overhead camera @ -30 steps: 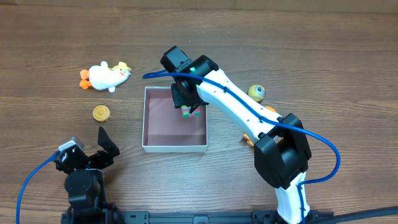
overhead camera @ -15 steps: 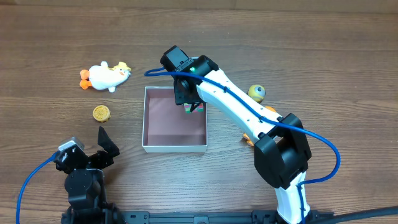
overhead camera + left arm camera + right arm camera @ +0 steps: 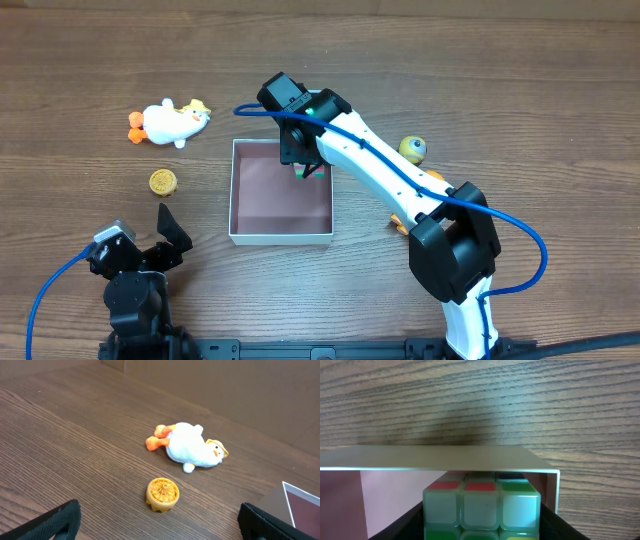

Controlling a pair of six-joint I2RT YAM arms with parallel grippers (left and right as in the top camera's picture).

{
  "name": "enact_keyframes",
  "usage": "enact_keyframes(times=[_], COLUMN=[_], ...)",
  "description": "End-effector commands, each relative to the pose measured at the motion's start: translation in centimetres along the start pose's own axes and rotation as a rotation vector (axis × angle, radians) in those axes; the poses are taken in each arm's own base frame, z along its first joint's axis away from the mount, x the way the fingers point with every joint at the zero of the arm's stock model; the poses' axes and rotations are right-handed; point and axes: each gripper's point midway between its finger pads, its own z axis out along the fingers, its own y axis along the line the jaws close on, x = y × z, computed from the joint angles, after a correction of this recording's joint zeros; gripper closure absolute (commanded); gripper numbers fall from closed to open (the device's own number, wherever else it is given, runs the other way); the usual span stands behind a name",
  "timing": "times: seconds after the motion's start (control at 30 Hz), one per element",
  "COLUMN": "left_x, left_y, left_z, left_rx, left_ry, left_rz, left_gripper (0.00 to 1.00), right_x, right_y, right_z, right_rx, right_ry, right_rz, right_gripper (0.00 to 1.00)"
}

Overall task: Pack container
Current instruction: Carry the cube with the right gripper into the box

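Note:
The container (image 3: 280,238) is a shallow square white-walled box with a pinkish inside, at the table's middle. My right gripper (image 3: 306,166) is shut on a multicoloured puzzle cube (image 3: 312,172) and holds it inside the container's far right corner. In the right wrist view the cube (image 3: 481,507) fills the space between the fingers of the gripper (image 3: 481,527), just inside the container's white far wall (image 3: 435,457). My left gripper (image 3: 140,240) is open and empty near the front left; it also shows in the left wrist view (image 3: 160,530).
A white plush duck (image 3: 170,122) (image 3: 192,450) lies at the far left. A small yellow ribbed disc (image 3: 163,182) (image 3: 162,494) sits left of the container. A yellow-green ball (image 3: 412,149) and a partly hidden orange item (image 3: 398,222) lie to the right, by the arm.
My right gripper has carried the cube a little farther back, into the container's far right corner. The left arm has not moved.

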Motion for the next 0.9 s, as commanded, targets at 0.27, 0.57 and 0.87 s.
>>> enact_keyframes(times=[0.27,0.57,0.87], left_x=[0.3,0.3,0.3], left_y=[-0.2,-0.2,-0.2], left_z=[0.1,0.1,0.1], left_rx=[0.013,0.013,0.013], left_ry=[0.004,0.004,0.004], left_rz=[0.023,0.023,0.023], left_gripper=[0.00,0.00,0.00], right_x=[0.4,0.0,0.0], right_y=[-0.5,-0.6,-0.6], right_z=[1.9,1.9,1.9], right_rx=[0.050,0.056,0.055], right_ry=[0.020,0.001,0.002], right_rz=[0.027,0.029,0.029], right_gripper=[0.41,0.41,0.21])
